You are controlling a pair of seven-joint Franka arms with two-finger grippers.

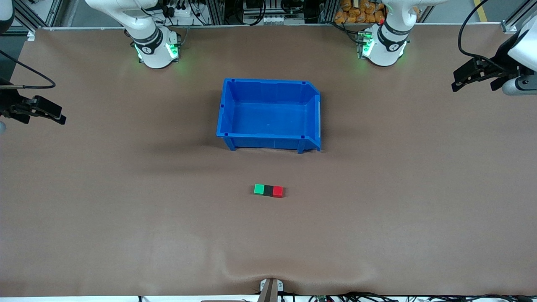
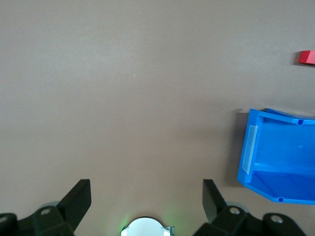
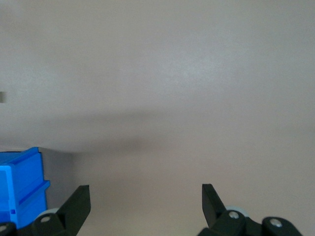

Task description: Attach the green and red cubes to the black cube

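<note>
- The green cube (image 1: pixel 259 189), the black cube (image 1: pixel 268 190) and the red cube (image 1: pixel 277 191) sit in one tight row on the table (image 1: pixel 105 209), nearer to the front camera than the blue bin (image 1: pixel 268 142). Black is in the middle, touching a coloured cube on each side.
- From how they lie, I judge the joining already done; whether they truly hold to each other I cannot tell.
- My left gripper (image 1: pixel 467 77) hangs over the table's edge at the left arm's end, well apart from the bin, with the jaws spread wide and nothing between them.
- My right gripper (image 1: pixel 44 112) waits over the right arm's end of the table, also well apart from the bin, jaws wide and empty.
- In my left wrist view I catch only the red cube (image 2: pixel 307 57) near the bin's corner (image 2: pixel 256 147).
- The cubes look small, rigid and light, with matte faces that should give my pads fair friction.
- If I had to lift the row, I would pinch the black cube across its two free side faces, square on, so the ends stay balanced.
- A push along the row looks safer than a twist, which might break the joints apart.
</note>
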